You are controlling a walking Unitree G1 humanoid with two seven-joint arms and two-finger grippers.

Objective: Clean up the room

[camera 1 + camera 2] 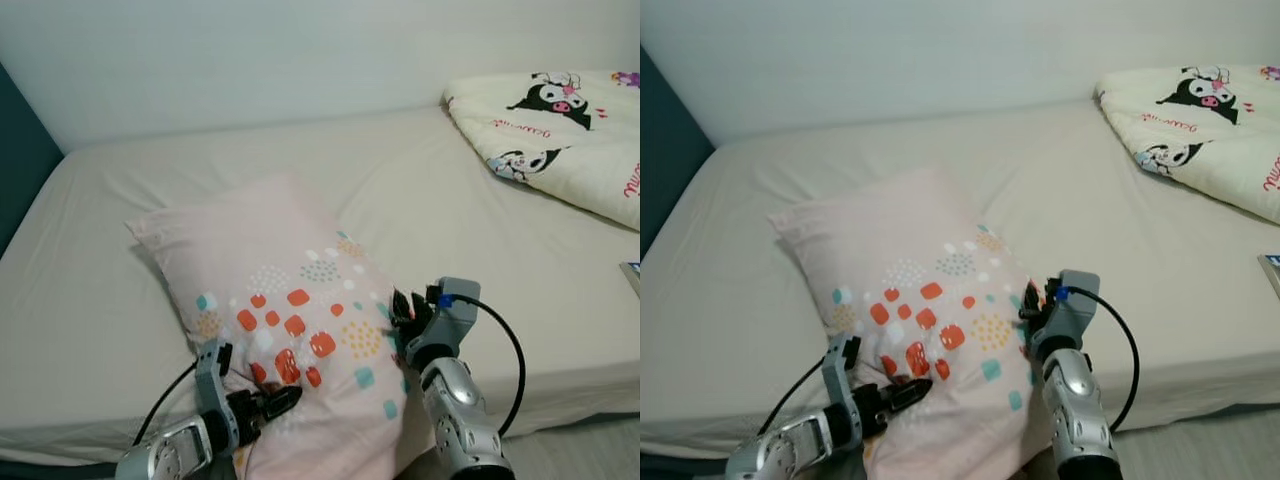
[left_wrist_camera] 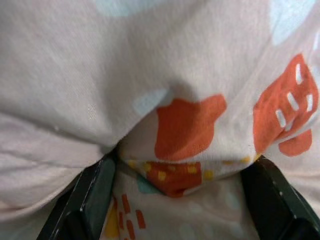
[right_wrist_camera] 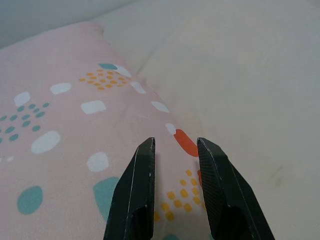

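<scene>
A plain white wall [image 1: 250,60] stands behind, with a dark teal panel [image 1: 22,160] at the far left edge.

Ahead of you a bed [image 1: 150,250] with a plain beige sheet runs to a white wall [image 1: 250,50]; a dark teal panel [image 1: 20,160] flanks its left, grey floor [image 1: 590,455] shows lower right.

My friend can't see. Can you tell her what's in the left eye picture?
A pink pillow with orange, teal and white spots lies on a beige bed. The left tool presses into its patterned top, the right tool touches its right side, and a folded cartoon blanket lies far right.
</scene>
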